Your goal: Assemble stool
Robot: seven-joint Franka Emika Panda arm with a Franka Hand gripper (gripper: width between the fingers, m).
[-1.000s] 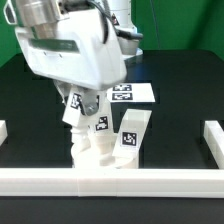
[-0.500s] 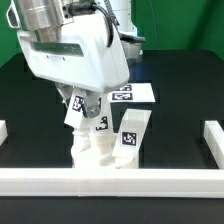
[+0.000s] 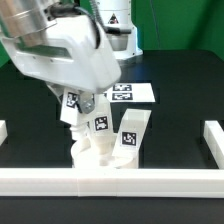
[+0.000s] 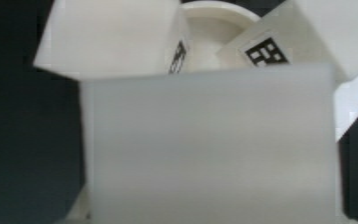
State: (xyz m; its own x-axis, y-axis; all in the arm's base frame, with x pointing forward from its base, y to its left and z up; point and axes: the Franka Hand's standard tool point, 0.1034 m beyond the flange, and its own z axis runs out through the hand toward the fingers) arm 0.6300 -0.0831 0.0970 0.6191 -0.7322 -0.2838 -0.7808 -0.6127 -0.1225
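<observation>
A: Exterior view first. White plastic stool seat [image 3: 98,158], a thick round disc, lying flat on the black tabletop [image 3: 175,115], pressed up to the long white border rail [image 3: 110,181] at the front. Three short blocky white plastic legs, each tagged in black and white: one [image 3: 72,107] tilted over the seat, another [image 3: 99,128] beside it already down at the seat, a third [image 3: 132,135] standing slanted in the seat on the exterior view's right.

B: And the end effector [image 3: 78,100]?

A: Clenched on the tilted leg, near its upper end. Marker board [image 3: 133,93] lying flat well behind.

B: Handling?

A: Probably light and rigid, hard moulded plastic; smooth faces, so likely a bit slippery under metal pads. Best taken across two flat opposite faces, high up, leaving the lower end free for a socket. No sign of fragility, though a skewed entry could jam.

A: Wrist view now. Mostly filled by a broad matte white face of the held leg [image 4: 211,150], blurred and very close. Beyond it a rounded white part [image 4: 220,20], seat or socket, hard to tell. A tagged block [image 4: 274,50] alongside.

B: Surfaces?

A: Plain, even, sharp-edged blocks against a rounded disc.
</observation>
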